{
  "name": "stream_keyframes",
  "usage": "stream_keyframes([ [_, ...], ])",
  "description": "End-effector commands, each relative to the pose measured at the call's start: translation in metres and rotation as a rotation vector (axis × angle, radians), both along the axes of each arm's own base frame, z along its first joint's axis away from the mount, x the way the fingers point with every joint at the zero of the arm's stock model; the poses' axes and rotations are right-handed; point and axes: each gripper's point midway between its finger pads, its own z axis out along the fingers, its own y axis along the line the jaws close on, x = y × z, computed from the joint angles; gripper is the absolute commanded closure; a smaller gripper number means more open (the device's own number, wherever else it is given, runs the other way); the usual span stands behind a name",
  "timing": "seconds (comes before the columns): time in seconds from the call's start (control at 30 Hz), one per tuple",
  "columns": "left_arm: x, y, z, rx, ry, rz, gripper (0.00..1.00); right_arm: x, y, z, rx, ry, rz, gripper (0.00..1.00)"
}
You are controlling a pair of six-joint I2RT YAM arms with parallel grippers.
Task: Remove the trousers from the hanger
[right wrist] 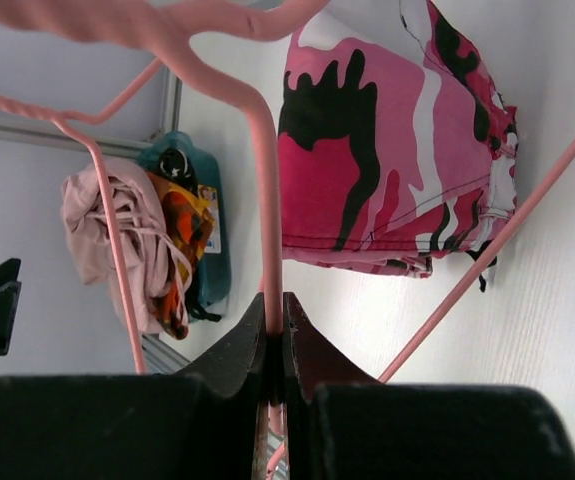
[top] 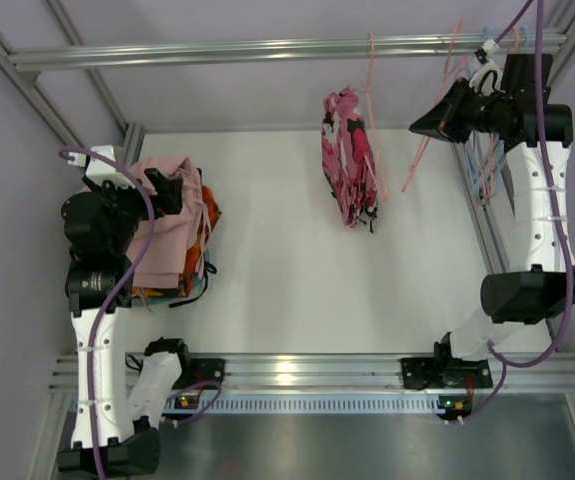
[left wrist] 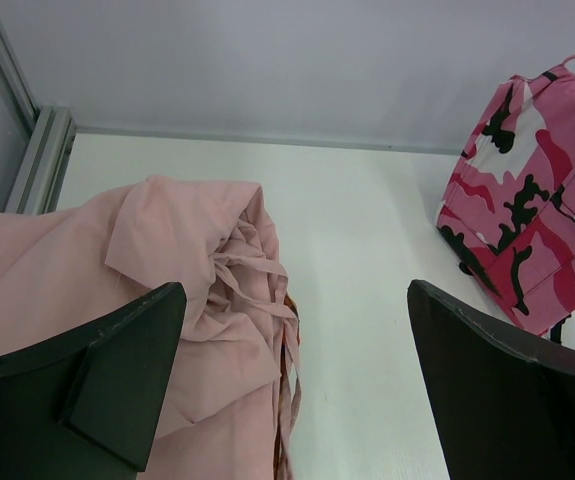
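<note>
**While one pair hangs unstripped**

Right gripper (right wrist: 276, 305) pinches shut on a bare wire hanger (right wrist: 265, 200), far right. Left gripper (left wrist: 292, 290) gapes empty over pale pink trousers (left wrist: 167, 240) heaped left. Pink camouflage trousers (top: 347, 165) hang far centre; next, likely shed the hanger and reach them.

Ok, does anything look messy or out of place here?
Only the heap at the left of the white table: plain pale pink cloth trousers lie crumpled over orange camouflage trousers, drawstrings trailing. The right gripper clamps a bare pink wire hanger.

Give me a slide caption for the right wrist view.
Right fingers clamp a pink hanger, with pink camouflage trousers beyond.
</note>
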Motion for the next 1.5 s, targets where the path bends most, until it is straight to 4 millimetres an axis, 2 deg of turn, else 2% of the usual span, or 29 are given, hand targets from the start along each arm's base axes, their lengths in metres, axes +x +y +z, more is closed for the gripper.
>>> stream_keyframes([
  [0.0, 0.000, 0.002, 0.003, -0.006, -0.018, 0.012, 0.01, 0.015, -0.011, 0.014, 0.003, -0.054, -0.062, 1.00],
  [0.23, 0.003, 0.002, 0.003, -0.013, -0.014, 0.014, 0.01, 0.012, -0.013, 0.004, 0.000, -0.024, -0.076, 0.94],
  [0.27, 0.002, 0.002, 0.004, -0.013, -0.015, 0.014, 0.01, 0.011, -0.013, 0.003, 0.001, -0.023, -0.074, 0.88],
  [0.37, 0.002, 0.002, 0.005, -0.013, -0.017, 0.014, 0.02, 0.006, -0.013, 0.003, 0.000, -0.022, -0.074, 0.82],
  [0.5, 0.001, 0.001, 0.008, -0.014, -0.024, 0.012, 0.02, -0.002, -0.012, -0.001, 0.001, -0.011, -0.074, 0.69],
  [0.6, -0.002, 0.001, 0.008, -0.014, -0.023, 0.014, 0.01, -0.010, -0.009, 0.000, 0.008, -0.012, -0.058, 0.66],
  [0.63, -0.002, 0.001, 0.007, -0.013, -0.021, 0.014, 0.01, -0.015, -0.008, 0.004, 0.012, -0.028, -0.049, 0.62],
  [0.67, -0.003, 0.001, 0.009, -0.012, -0.029, 0.014, 0.02, -0.018, -0.005, 0.003, 0.023, -0.025, -0.032, 0.52],
  [0.7, -0.005, 0.001, 0.008, -0.012, -0.027, 0.012, 0.02, -0.021, -0.003, 0.005, 0.026, -0.034, -0.023, 0.50],
  [0.93, -0.010, -0.004, 0.013, -0.006, -0.036, -0.012, 0.01, -0.048, 0.002, 0.018, 0.036, -0.092, 0.009, 0.41],
  [1.0, -0.013, -0.006, 0.013, -0.004, -0.032, -0.025, 0.02, -0.058, 0.005, 0.024, 0.040, -0.117, 0.024, 0.36],
  [1.03, -0.014, -0.007, 0.013, -0.003, -0.030, -0.033, 0.01, -0.061, 0.006, 0.022, 0.042, -0.116, 0.032, 0.30],
  [1.13, -0.016, -0.011, 0.005, -0.018, 0.013, -0.049, 0.02, -0.075, 0.008, 0.024, 0.043, -0.136, 0.051, 0.23],
  [1.17, -0.018, -0.012, 0.005, -0.024, 0.025, -0.054, 0.01, -0.078, 0.008, 0.025, 0.040, -0.152, 0.052, 0.17],
  [1.23, -0.018, -0.013, -0.010, -0.038, 0.108, -0.059, 0.02, -0.088, 0.008, 0.029, 0.019, -0.194, 0.054, 0.09],
  [1.3, -0.019, -0.016, -0.014, -0.041, 0.151, -0.075, 0.01, -0.098, 0.006, 0.034, -0.008, -0.238, 0.052, 0.04],
  [1.33, -0.020, -0.016, -0.030, -0.042, 0.224, -0.084, 0.01, -0.100, 0.003, 0.031, -0.044, -0.255, 0.049, 0.01],
  [1.4, -0.024, -0.022, -0.034, -0.037, 0.271, -0.122, 0.01, -0.112, 0.000, 0.036, -0.089, -0.308, 0.050, 0.01],
  [1.43, -0.027, -0.023, -0.045, -0.013, 0.323, -0.149, 0.01, -0.116, -0.003, 0.032, -0.129, -0.333, 0.059, 0.01],
  [1.47, -0.030, -0.026, -0.045, 0.001, 0.333, -0.174, 0.02, -0.121, -0.003, 0.032, -0.147, -0.352, 0.070, 0.00],
])
